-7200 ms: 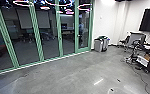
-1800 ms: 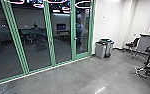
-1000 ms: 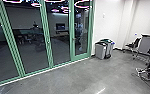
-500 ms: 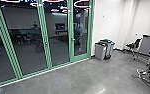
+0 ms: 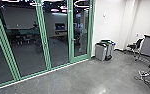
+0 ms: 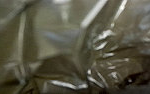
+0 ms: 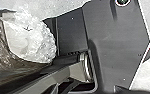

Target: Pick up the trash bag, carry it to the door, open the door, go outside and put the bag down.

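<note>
Head view: the green-framed door appears shut; grey bins stand just right of it, a chair farther right. Left wrist view: creased, dark trash bag, close up; bearing from the door undetermined; left gripper's state cannot be told. Right wrist view: crumpled pale plastic; right gripper's state likewise undetermined.

In my left wrist view I see the trash bag very close: brownish, shiny plastic, thin and full of creases. In the right wrist view it has a whitish crinkled part (I cannot say if this is its content), touching or just beside the robot's dark plate. Ahead, the door stands upright, glass in green frame, closed, with a small handle.
</note>
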